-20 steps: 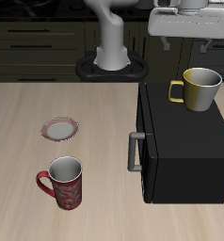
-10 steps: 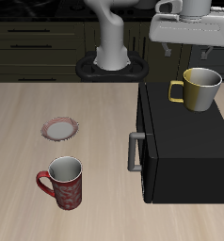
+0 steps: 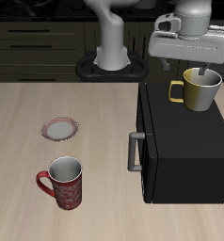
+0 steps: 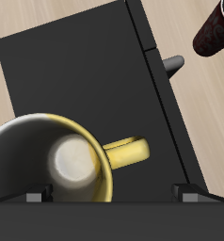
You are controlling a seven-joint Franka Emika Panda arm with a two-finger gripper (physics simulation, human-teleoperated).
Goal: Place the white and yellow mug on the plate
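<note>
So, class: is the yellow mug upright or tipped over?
Upright. The yellow mug stands on the black box, mouth facing up; the wrist view looks straight into it.

Gripper above the mug on the black box

The glossy olive-yellow mug with a loop handle (image 3: 200, 89) stands upright on top of the black box-shaped appliance with a grey front handle (image 3: 184, 141). The grey two-finger gripper (image 3: 185, 62) hangs just above its rim, fingers spread. On the light wooden table (image 3: 29, 122), the small round red-rimmed plate (image 3: 59, 128) lies farther back than the red speckled mug with white interior (image 3: 63, 181), well apart from the box.
</note>
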